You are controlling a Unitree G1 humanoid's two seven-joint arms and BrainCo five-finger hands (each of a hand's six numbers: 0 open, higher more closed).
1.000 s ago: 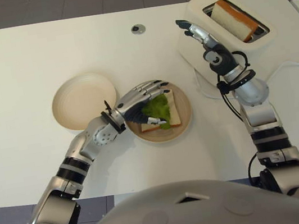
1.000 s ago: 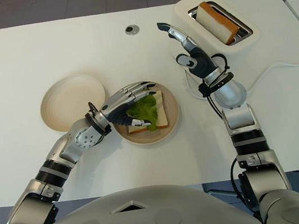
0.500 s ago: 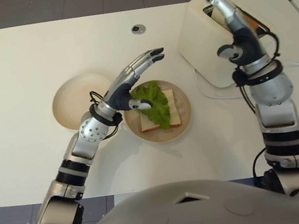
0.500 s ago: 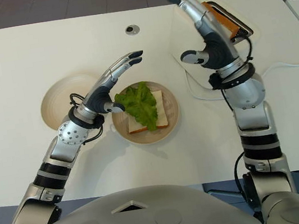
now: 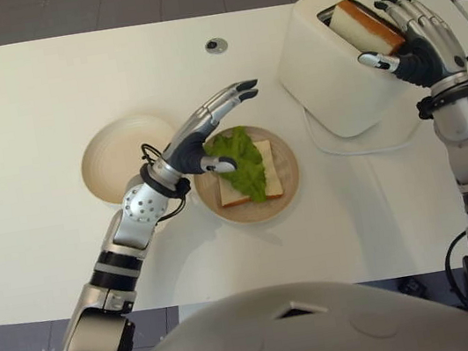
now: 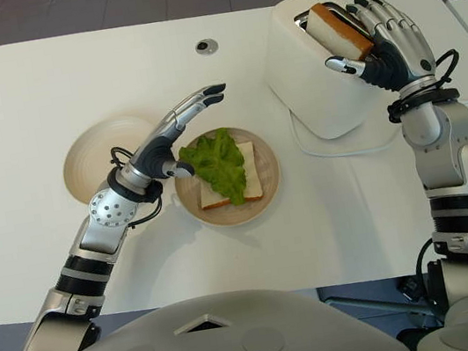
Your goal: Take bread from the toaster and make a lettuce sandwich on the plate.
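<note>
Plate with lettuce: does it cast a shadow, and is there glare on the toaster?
Left eye view: the plate casts a faint, soft shadow on the table at its near edge; right eye view: the toaster shows no glare.

A white table stands on grey tiled floor.

Bright green lettuce over a white bread slice edged in tan, and under it a beige plate. The dish is cream with faint ridged rings. White table, cream toaster, toast with a golden-brown crust. The left hand and right hand are silver with black fingertips.
</note>
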